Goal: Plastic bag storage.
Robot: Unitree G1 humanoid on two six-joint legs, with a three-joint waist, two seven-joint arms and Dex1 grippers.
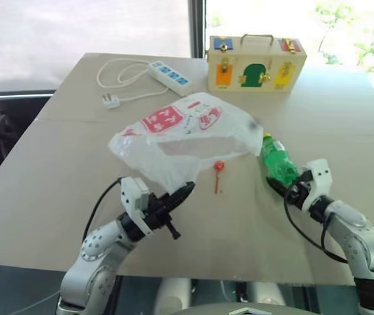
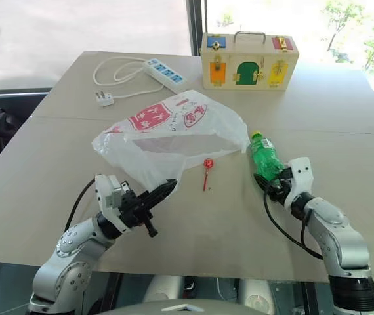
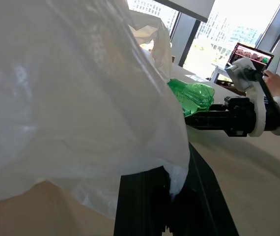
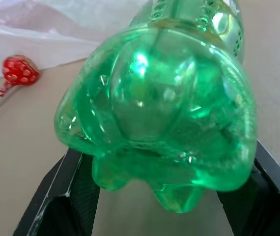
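Your left hand (image 1: 177,197) is pinched together on the near edge of the plastic bag (image 1: 187,134), which lies crumpled mid-desk (image 1: 56,184), in front of the wooden box (image 1: 256,63). Your right hand (image 2: 273,186) has its fingers either side of the base of the green bottle (image 2: 264,157), lying just beside the bag; whether they are clamped on it yet, you cannot tell. Squeeze off-centre and the round bottle could roll or squirt away; pull hard and the thin film may tear or slip. The bag's red panels carry print too small to read.
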